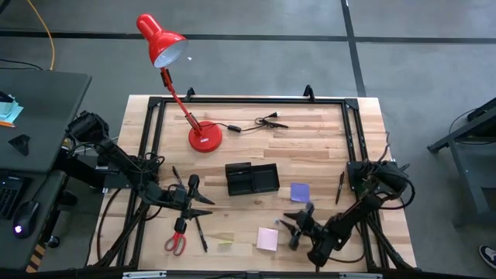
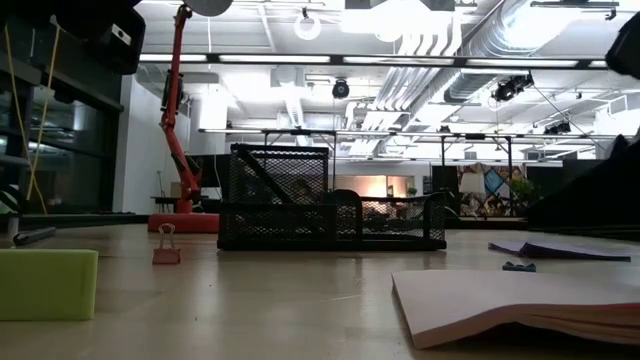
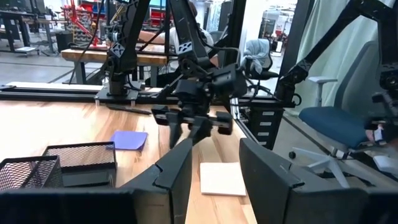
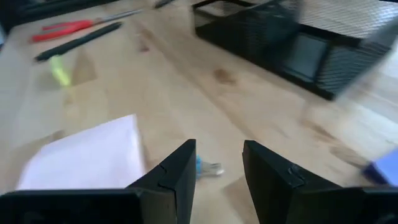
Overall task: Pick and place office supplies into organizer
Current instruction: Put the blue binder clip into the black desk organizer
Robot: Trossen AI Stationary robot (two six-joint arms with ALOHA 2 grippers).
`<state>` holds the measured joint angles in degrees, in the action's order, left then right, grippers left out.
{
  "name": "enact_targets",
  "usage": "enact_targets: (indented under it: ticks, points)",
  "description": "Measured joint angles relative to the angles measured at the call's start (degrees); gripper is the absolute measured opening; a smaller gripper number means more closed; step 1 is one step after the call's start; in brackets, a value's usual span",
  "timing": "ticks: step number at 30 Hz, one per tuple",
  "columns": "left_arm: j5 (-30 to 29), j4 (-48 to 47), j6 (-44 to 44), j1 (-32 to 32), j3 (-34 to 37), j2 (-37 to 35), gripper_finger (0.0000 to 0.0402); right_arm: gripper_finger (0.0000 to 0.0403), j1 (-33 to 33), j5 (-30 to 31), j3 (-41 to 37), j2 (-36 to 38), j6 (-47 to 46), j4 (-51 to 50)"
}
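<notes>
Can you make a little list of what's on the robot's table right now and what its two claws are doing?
organizer: black mesh, mid-table
scissors: red handles, flat near front edge
purple pad: right of organizer
pink pad: near front edge
lamp: red, standing behind organizer
left gripper: open, empty
right gripper: open, empty, between the pads

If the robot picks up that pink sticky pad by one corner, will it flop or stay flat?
The pink sticky pad would probably bend a little: in the low view it is a thin stack whose top sheets already lift at the edge. It looks light. Lying flat on the table, it should slide rather than roll.
</notes>
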<state>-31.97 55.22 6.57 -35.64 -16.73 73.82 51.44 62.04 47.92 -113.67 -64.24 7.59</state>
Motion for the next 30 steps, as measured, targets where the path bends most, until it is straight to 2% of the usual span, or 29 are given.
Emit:
enact_targets:
  ticks: [5, 8, 20, 23, 30]
  points:
    - [0.0, -0.2, 0.0, 0.0, 0.0, 0.0, 0.0124, 0.0124, -0.5, -2.1, 0.0, -1.9, 6.0, 4.6]
    - [0.0, -0.1, 0.0, 0.0, 0.0, 0.3, 0.0124, 0.0124, -1.6, -4.1, 0.1, -3.9, 6.3, 5.6]
    - [0.0, -0.6, -0.1, 0.0, 0.0, 0.3, 0.0124, 0.0124, -1.6, -2.6, 2.7, -6.0, 10.0, 4.7]
    - [0.0, -0.6, -0.1, 0.0, 0.0, 0.3, 0.0124, 0.0124, -1.5, -0.7, 2.7, -6.0, 9.9, 3.7]
    - [0.0, -0.8, -0.1, 0.0, 0.0, 0.3, 0.0124, 0.0124, -0.7, 5.0, 4.1, -2.1, 16.8, 3.9]
